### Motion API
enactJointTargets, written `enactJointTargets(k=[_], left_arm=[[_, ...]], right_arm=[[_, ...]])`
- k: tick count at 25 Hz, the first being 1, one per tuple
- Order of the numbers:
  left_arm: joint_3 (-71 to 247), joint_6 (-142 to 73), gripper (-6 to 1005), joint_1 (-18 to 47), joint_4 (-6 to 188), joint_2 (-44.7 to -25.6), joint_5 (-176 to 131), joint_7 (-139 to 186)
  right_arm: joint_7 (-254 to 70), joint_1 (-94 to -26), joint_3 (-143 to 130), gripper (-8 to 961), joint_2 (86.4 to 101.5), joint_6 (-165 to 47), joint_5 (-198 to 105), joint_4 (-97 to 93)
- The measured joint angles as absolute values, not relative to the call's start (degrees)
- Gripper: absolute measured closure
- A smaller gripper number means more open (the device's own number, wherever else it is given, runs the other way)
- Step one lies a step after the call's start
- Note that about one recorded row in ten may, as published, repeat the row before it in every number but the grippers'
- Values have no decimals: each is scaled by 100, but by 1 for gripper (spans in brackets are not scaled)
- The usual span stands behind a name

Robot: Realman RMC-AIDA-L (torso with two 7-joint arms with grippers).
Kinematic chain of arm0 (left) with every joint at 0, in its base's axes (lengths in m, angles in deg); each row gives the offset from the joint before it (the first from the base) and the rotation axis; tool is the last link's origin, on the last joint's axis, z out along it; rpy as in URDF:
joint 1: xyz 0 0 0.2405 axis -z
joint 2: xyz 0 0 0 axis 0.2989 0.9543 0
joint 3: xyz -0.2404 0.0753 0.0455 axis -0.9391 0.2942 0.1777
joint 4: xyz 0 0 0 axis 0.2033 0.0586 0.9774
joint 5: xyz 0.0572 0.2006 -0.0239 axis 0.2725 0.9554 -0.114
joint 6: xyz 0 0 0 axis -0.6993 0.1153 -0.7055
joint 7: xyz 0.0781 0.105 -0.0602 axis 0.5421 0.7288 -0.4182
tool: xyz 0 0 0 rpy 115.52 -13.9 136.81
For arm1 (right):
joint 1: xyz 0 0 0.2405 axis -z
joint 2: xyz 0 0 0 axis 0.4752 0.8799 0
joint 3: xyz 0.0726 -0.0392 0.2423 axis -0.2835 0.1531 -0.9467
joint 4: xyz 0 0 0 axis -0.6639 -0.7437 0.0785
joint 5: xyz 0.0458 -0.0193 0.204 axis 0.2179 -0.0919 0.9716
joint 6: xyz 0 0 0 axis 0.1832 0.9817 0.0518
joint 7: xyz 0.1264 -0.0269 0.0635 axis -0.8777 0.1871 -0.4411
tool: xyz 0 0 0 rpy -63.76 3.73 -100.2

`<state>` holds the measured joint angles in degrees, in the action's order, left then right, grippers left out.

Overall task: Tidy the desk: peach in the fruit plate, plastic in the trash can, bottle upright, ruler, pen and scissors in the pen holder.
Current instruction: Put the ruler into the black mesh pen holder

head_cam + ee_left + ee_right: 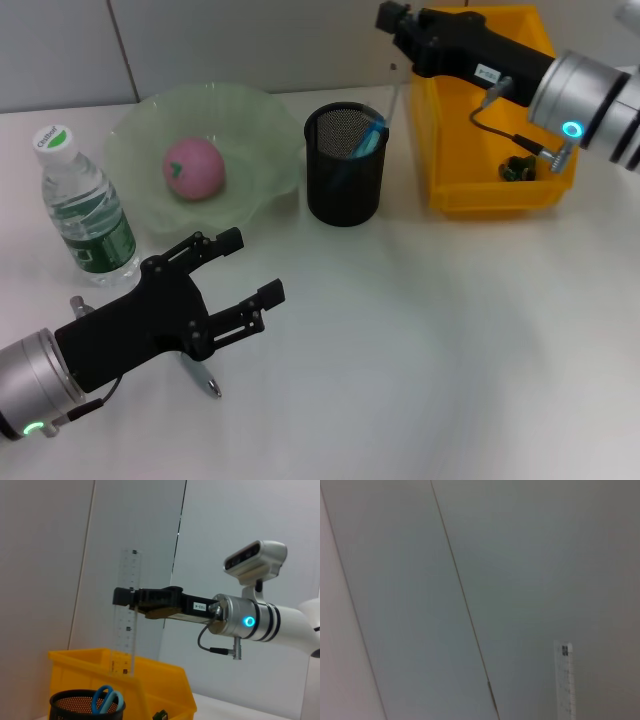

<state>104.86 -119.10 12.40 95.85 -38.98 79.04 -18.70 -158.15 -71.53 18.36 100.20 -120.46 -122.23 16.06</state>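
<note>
My right gripper (pixel 392 20) (pixel 125 597) is high at the back, shut on the clear ruler (pixel 128 630) (pixel 565 680). The ruler hangs upright, its lower end between the black mesh pen holder (pixel 345 185) (pixel 75 702) and the yellow trash can (pixel 480 195) (pixel 165 690). The blue scissors (pixel 368 138) (pixel 106 700) stand in the holder. The pink peach (pixel 193 168) lies in the green fruit plate (pixel 265 130). At the left the bottle (pixel 85 215) stands upright. My left gripper (pixel 250 268) hovers open, low over the desk (pixel 450 330), with a pen (pixel 203 378) lying under it.
A small dark green scrap (pixel 517 168) lies inside the yellow bin. A grey panelled wall runs behind the desk.
</note>
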Motion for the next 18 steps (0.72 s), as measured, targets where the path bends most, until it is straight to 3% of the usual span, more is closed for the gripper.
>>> enactJointTargets(k=[18], left_arm=[[10587, -11907, 184, 1255, 9570, -3907, 7905, -1857]], right_arm=[[-15603, -7728, 2128, 943, 10066, -11137, -12181, 1100]])
